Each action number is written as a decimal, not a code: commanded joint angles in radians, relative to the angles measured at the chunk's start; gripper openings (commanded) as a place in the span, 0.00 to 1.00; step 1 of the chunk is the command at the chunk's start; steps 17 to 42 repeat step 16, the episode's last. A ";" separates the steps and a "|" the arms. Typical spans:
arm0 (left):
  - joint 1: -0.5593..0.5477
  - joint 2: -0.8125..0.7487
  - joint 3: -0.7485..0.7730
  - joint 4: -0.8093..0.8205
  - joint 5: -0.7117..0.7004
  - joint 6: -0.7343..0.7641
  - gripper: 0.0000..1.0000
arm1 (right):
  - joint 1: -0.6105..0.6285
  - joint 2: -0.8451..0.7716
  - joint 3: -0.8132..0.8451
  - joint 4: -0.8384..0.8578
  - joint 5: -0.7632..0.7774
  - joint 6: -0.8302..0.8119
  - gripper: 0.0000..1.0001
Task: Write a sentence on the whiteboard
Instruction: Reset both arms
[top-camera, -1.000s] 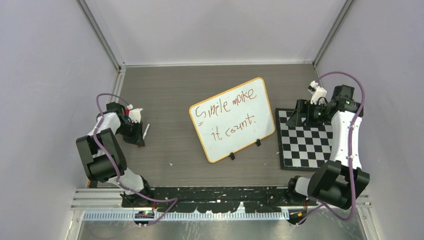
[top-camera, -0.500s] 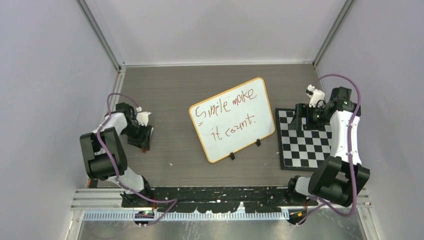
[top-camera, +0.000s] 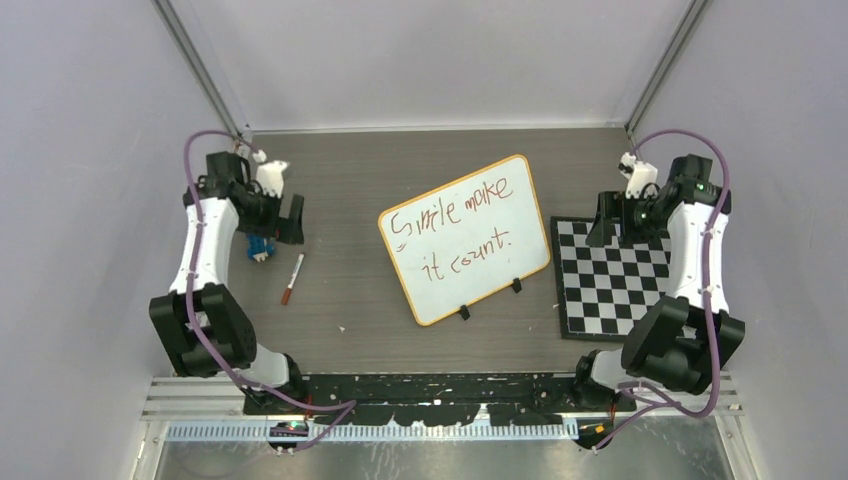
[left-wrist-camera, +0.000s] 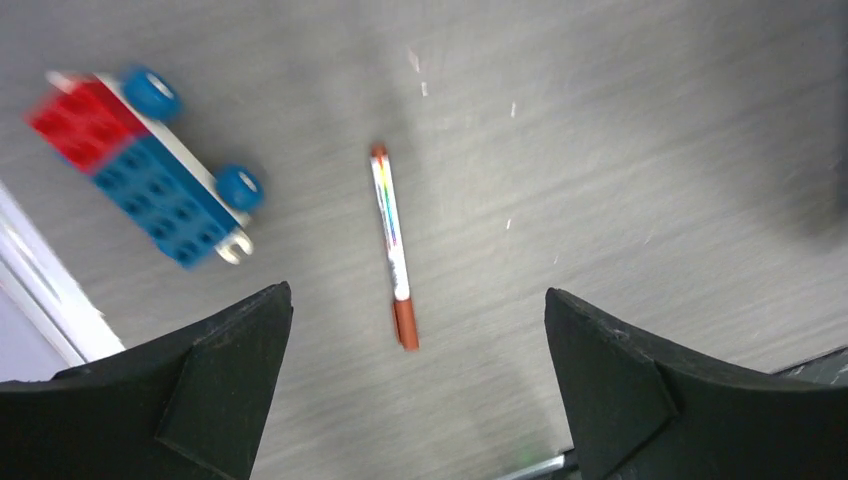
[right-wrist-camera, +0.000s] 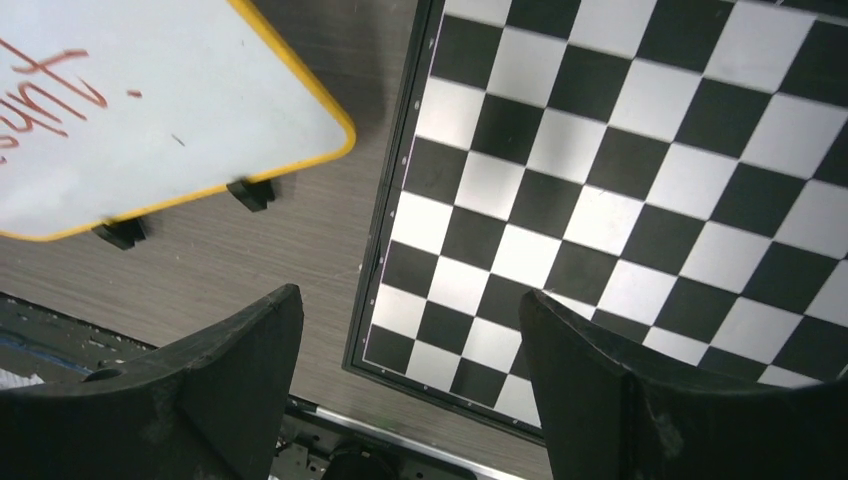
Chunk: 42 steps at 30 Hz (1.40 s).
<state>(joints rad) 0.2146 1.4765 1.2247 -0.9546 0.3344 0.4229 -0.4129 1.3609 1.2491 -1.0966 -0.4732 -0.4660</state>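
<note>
The whiteboard (top-camera: 497, 262) stands tilted mid-table on two black feet, with the red-brown sentence (top-camera: 452, 222) across it in two lines. Its lower corner (right-wrist-camera: 160, 130) shows in the right wrist view, with a bit of the sentence (right-wrist-camera: 55, 80). A red-capped marker (top-camera: 291, 279) lies loose on the table left of the board. My left gripper (top-camera: 285, 220) hovers open above and beyond it; the marker (left-wrist-camera: 392, 240) lies flat below the empty left gripper (left-wrist-camera: 415, 300). My right gripper (top-camera: 612, 222) hangs open and empty over the checkered mat's far-left corner, seen also as the right gripper (right-wrist-camera: 410, 300).
A blue and red toy brick car (top-camera: 260, 247) sits by the left gripper, close to the marker; the car (left-wrist-camera: 150, 165) lies near the left wall. The black-and-white checkered mat (top-camera: 610, 290) lies right of the board. A metal rail (top-camera: 450, 390) borders the near edge.
My left gripper opened and let go of the marker, which now lies on the table. The left arm lifted and drew back toward the far left. The right arm shifted slightly back.
</note>
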 joint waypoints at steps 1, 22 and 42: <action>0.051 -0.024 0.166 -0.041 0.171 -0.111 1.00 | -0.004 0.059 0.135 0.022 -0.042 0.059 0.84; 0.196 -0.015 0.182 0.050 0.203 -0.209 1.00 | -0.046 0.172 0.244 0.125 -0.042 0.187 0.84; 0.196 -0.015 0.182 0.050 0.203 -0.209 1.00 | -0.046 0.172 0.244 0.125 -0.042 0.187 0.84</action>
